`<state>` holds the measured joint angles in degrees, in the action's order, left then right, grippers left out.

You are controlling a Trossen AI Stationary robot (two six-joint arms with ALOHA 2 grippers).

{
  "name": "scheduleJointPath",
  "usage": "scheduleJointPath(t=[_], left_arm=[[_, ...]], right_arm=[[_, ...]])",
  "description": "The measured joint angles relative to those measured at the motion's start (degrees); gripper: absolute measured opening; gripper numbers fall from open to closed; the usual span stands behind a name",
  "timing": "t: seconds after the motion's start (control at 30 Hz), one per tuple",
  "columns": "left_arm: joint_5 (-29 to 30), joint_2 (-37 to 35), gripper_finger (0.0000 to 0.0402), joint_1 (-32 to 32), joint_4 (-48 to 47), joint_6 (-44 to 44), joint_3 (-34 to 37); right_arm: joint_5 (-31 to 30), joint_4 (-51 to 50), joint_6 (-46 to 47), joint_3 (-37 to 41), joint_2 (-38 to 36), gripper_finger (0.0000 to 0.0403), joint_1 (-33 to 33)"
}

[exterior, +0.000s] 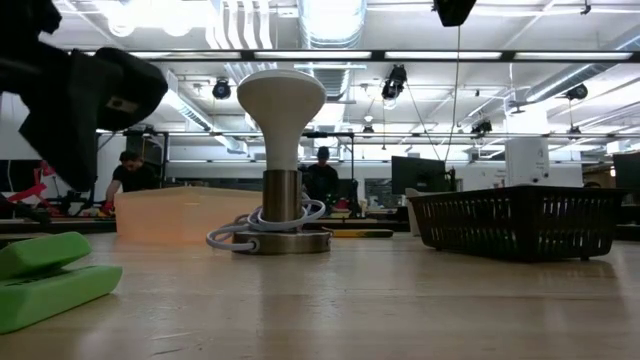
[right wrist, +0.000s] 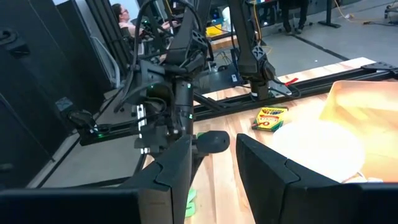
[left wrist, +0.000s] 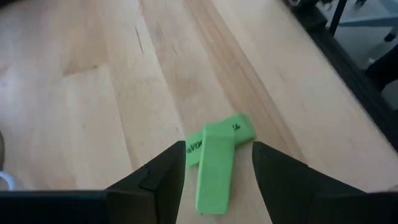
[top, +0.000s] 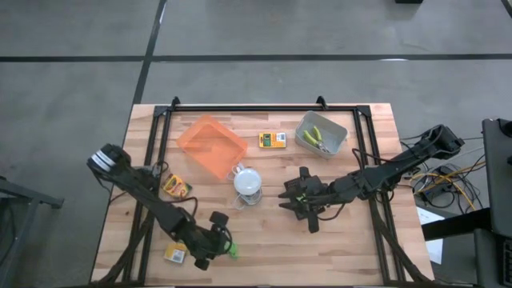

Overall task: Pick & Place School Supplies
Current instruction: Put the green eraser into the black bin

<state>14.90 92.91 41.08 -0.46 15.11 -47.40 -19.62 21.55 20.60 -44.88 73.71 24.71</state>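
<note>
Two bright green stubby chunks (left wrist: 216, 171) lie on the table near its near edge, one across the other; they also show in the high view (top: 232, 252) and in the low view (exterior: 45, 285). My left gripper (left wrist: 217, 155) is open and low over them, a finger on each side of the upper chunk without touching it; the high view shows it too (top: 222, 250). My right gripper (top: 286, 198) waits open mid-table beside the white domed object (top: 248, 182). Yellow-and-green boxes lie at the left (top: 178, 186), near edge (top: 176, 254) and far side (top: 272, 140).
An orange tray (top: 212, 146) sits at the far left. A grey tray (top: 322, 134) at the far right holds tools with yellow-green handles (top: 316, 138). A black frame (top: 264, 106) runs along the far edge and down both sides. People show in the room behind.
</note>
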Motion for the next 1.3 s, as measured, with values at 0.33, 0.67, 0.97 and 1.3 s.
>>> scheduleJointPath(t=[0.33,0.67,0.97,1.3], left_arm=[[-0.53,1.39,0.019,-0.04,-0.86,-0.29,0.02],[-1.44,1.39,0.019,-0.09,-4.21,-0.44,0.04],[-1.47,1.39,0.019,-0.09,-3.23,-3.24,0.93],[2.2,1.39,0.019,-0.09,6.67,-3.79,3.55]], right_arm=[[0.0,-0.22,0.0,0.0,0.0,0.0123,0.0],[-0.01,-0.23,-0.22,0.0,0.0,0.0123,0.0],[-0.03,-0.23,-0.22,0.0,0.0,0.0123,0.02],[-0.02,-0.23,-0.02,0.0,0.0,0.0123,0.02]])
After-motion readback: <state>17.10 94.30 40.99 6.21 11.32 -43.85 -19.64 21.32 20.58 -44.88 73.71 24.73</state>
